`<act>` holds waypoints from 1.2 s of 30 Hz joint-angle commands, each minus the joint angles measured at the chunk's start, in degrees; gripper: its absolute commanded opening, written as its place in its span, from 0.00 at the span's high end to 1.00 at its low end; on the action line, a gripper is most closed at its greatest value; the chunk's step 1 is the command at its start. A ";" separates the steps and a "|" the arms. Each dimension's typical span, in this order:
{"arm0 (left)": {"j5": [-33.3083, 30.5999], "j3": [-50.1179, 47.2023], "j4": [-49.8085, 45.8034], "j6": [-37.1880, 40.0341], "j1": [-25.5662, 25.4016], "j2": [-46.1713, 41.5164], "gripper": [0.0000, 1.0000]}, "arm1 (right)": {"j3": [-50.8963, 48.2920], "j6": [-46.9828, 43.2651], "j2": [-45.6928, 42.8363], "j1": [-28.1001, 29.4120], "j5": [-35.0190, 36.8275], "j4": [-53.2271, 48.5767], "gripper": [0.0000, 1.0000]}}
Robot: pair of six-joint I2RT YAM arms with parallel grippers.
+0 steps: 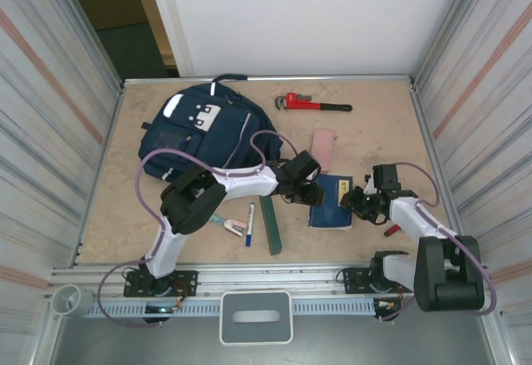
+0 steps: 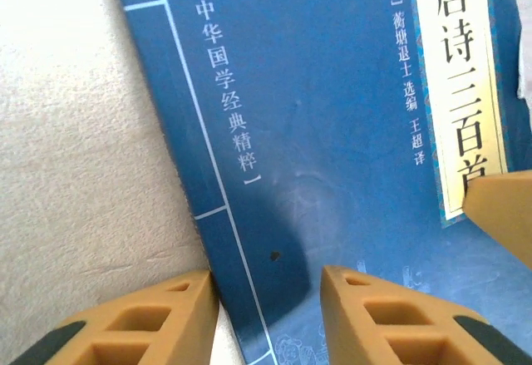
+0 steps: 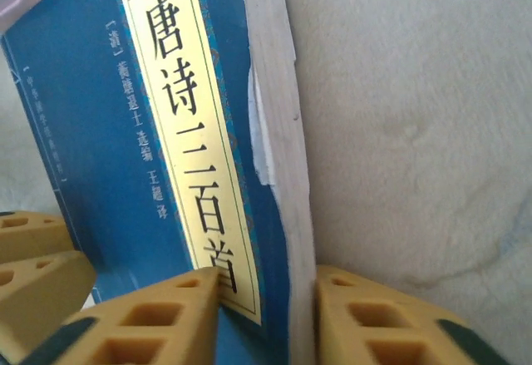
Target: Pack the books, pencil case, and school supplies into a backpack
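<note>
A dark blue book (image 1: 332, 202) with a yellow label lies flat on the table, right of centre. My left gripper (image 1: 304, 190) is at its left edge. In the left wrist view the left gripper (image 2: 266, 286) has one finger against the spine and the other on the blue book's cover (image 2: 316, 132). My right gripper (image 1: 358, 205) is at the opposite edge. The right gripper (image 3: 268, 282) is open around the page edge of the book (image 3: 100, 157). The navy backpack (image 1: 204, 128) lies at the back left. A pink pencil case (image 1: 323, 149), a slim green book (image 1: 270, 224), a marker (image 1: 249, 213) and a teal-and-pink item (image 1: 226, 224) lie loose.
A red pipe wrench (image 1: 312, 103) lies at the back of the table. A small red-handled screwdriver (image 1: 392, 230) rests by my right arm. Ribbed walls close in the table on both sides, and a rail (image 1: 266, 275) runs along its near edge.
</note>
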 commanded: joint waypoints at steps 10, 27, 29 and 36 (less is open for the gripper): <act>6.70 -8.31 9.36 2.11 3.57 -14.69 0.39 | 6.48 2.22 -28.02 0.92 -3.92 -9.69 1.00; 30.20 -18.41 28.87 -2.15 20.32 -34.66 0.47 | 18.60 15.41 -14.19 8.24 -22.24 24.32 1.00; 30.48 -18.33 28.90 -2.34 21.00 -35.28 0.62 | 19.16 15.36 -12.14 8.80 -22.36 25.41 1.00; 33.25 -20.77 35.55 -4.73 23.86 -39.88 1.00 | 23.18 9.05 -5.76 4.56 -27.78 18.89 0.31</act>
